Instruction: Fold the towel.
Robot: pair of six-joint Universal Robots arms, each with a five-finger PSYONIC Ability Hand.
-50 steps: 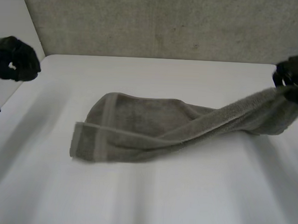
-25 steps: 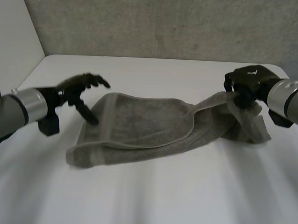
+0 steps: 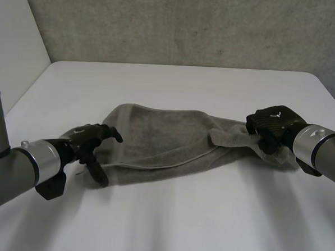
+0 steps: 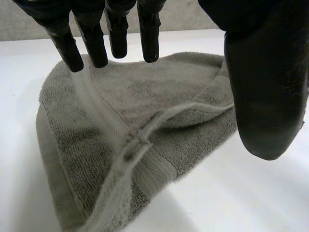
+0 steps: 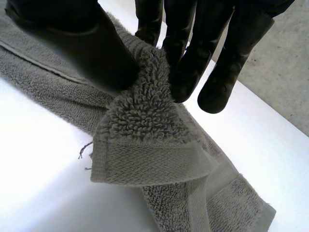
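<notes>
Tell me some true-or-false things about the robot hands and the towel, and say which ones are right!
1. The towel is grey. True.
2. The right robot hand pinches one end of the towel between thumb and fingers. True.
3. The left robot hand squeezes the towel in a fist. False: its fingers are straight over the towel's other end and grip nothing.
4. The towel is folded into a neat square. False: it lies long and rumpled across the table.
5. The table is white. True.
</notes>
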